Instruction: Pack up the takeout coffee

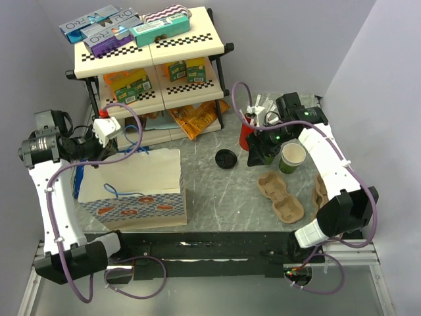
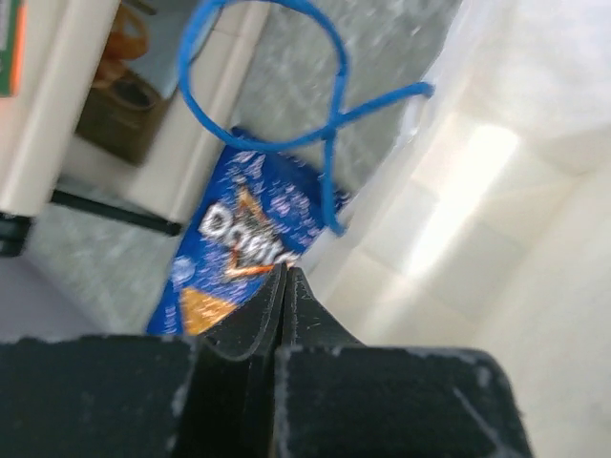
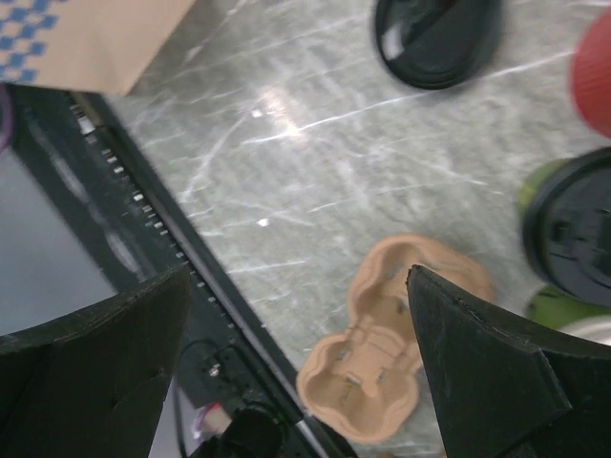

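Your left gripper (image 2: 284,286) is sitting clenched at the rim of the paper bag (image 1: 141,191), whether on paper I cannot tell, and your right gripper (image 3: 298,277) is hanging released well right of the bag. Be centring those jaws on the takeout coffee (image 3: 571,239), also right of the bag, gripping below its cap. The right wrist view is showing it capped in black; the top view is hiding it beneath the arm.
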